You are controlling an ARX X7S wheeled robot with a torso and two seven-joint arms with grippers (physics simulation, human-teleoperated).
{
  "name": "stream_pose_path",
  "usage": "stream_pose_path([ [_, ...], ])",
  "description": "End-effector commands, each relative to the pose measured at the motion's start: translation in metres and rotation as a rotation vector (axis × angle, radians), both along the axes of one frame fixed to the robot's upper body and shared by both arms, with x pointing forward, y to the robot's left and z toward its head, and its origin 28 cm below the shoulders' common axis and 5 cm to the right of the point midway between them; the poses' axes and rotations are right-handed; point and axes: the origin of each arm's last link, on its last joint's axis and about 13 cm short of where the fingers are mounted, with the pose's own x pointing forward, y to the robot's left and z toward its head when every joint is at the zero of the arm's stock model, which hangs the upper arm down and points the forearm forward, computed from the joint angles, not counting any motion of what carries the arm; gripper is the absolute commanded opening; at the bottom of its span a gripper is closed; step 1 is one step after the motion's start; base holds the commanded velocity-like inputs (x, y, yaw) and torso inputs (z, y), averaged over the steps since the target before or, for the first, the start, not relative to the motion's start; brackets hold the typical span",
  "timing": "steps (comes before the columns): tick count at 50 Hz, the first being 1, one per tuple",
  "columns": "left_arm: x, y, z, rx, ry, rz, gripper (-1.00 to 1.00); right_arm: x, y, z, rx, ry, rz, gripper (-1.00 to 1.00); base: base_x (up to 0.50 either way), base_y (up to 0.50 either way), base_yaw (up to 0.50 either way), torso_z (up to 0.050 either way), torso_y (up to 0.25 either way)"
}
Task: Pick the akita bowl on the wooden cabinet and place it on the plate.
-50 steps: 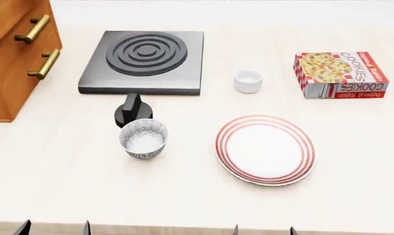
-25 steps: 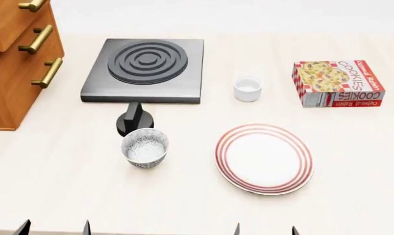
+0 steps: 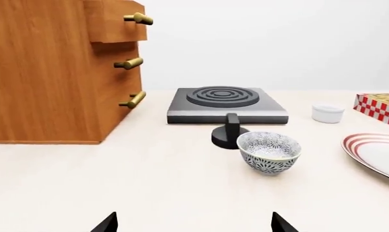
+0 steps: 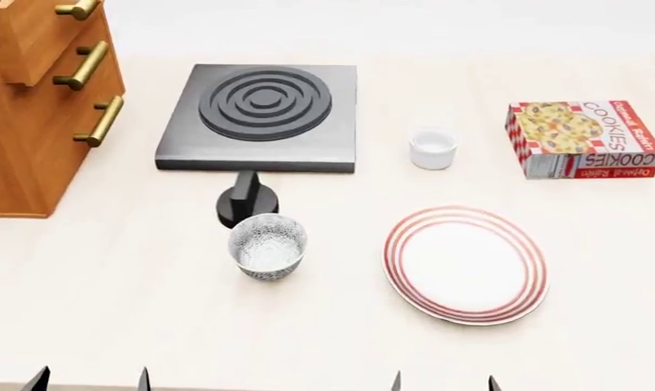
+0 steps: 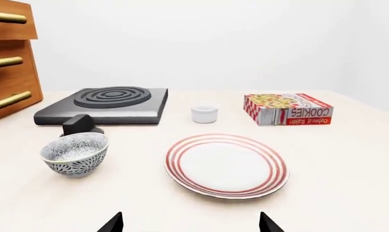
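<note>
The wooden cabinet (image 4: 28,106) (image 3: 49,72) (image 5: 7,63) stands at the table's far left; its top is cut off in every view, so the akita bowl on it is out of view. A grey-patterned bowl (image 4: 268,246) (image 3: 269,151) (image 5: 74,153) sits on the table, just in front of the stove knob. To its right lies the red-ringed plate (image 4: 466,263) (image 5: 226,165) (image 3: 377,154). My left gripper (image 4: 90,381) (image 3: 194,224) and right gripper (image 4: 443,383) (image 5: 190,224) hang at the near table edge, both open and holding nothing.
A dark hotplate (image 4: 260,116) with a black knob (image 4: 246,199) sits behind the patterned bowl. A small white cup (image 4: 433,150) stands to the right of the hotplate, and a cookie box (image 4: 583,138) lies at the far right.
The head view has shifted: every object now sits further right and lower in it, and more of the cabinet shows. Nothing on the table has moved and both grippers stay open.
</note>
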Motion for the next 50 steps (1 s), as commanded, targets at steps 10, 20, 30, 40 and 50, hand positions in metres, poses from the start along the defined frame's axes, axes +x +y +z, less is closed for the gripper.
stream_pose_path([
  [10, 0.0006, 0.0003, -0.0012, 0.012, 0.003, 0.003, 1.0, -0.0005, 0.0014, 0.0001, -0.013, 0.0, 0.001, 1.0, 0.0, 0.43, 0.0, 0.0, 0.0],
  [20, 0.001, 0.0007, -0.001, 0.009, 0.005, 0.004, 1.0, -0.0008, 0.0014, -0.0001, -0.013, 0.001, 0.003, 1.0, 0.0, 0.43, 0.0, 0.0, 0.0],
  [30, 0.0006, 0.0007, -0.0009, 0.009, 0.002, 0.003, 1.0, -0.0007, 0.0013, -0.0001, -0.013, 0.003, 0.004, 1.0, 0.0, 0.44, 0.0, 0.0, 0.0],
  [40, 0.0004, 0.0004, -0.0017, 0.018, 0.0, -0.002, 1.0, -0.0005, 0.0019, -0.0007, -0.027, 0.009, 0.005, 1.0, 0.0, 0.47, 0.0, 0.0, 0.0],
  [50, 0.0003, 0.0006, -0.0014, 0.018, -0.001, -0.002, 1.0, 0.0002, 0.0012, -0.0005, -0.009, 0.012, 0.001, 1.0, 0.02, 0.28, 0.0, 0.0, 0.0],
])
